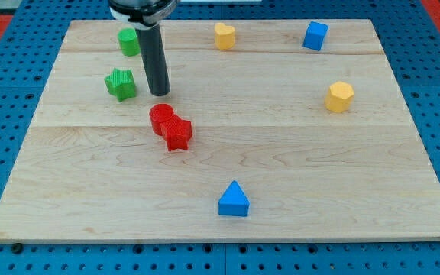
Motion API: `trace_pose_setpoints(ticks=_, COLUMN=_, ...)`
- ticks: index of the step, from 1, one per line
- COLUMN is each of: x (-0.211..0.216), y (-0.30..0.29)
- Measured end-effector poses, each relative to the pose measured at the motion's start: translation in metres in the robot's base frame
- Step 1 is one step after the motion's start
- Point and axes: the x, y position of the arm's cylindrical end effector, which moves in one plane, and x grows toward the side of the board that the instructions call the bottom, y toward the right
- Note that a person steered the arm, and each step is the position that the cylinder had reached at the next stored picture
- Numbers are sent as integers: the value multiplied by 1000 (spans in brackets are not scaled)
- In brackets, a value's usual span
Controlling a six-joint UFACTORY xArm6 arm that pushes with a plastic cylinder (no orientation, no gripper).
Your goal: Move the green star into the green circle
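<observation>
The green star [120,84] lies on the wooden board at the view's upper left. The green circle [129,42], a short cylinder, stands above it near the board's top edge, a small gap apart. My tip [160,93] rests on the board just right of the green star, not touching it, and below right of the green circle. The dark rod rises from the tip to the view's top.
A red circle [161,118] and a red star [178,134] touch each other just below my tip. A yellow heart [224,35] and a blue cube [315,35] sit at the top. A yellow hexagon [340,97] is right. A blue triangle [234,200] is at the bottom.
</observation>
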Motion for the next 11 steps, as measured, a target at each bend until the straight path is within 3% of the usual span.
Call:
trace_pose_setpoints(ticks=1, x=1, y=-11)
trace_pose_setpoints(ticks=3, x=94, y=-40)
trace_pose_setpoints(ticks=4, x=80, y=-66)
trace_pose_setpoints(ticks=9, x=-63, y=-64)
trace_pose_setpoints(ticks=10, x=-42, y=13)
trace_pose_setpoints(ticks=11, x=-61, y=50)
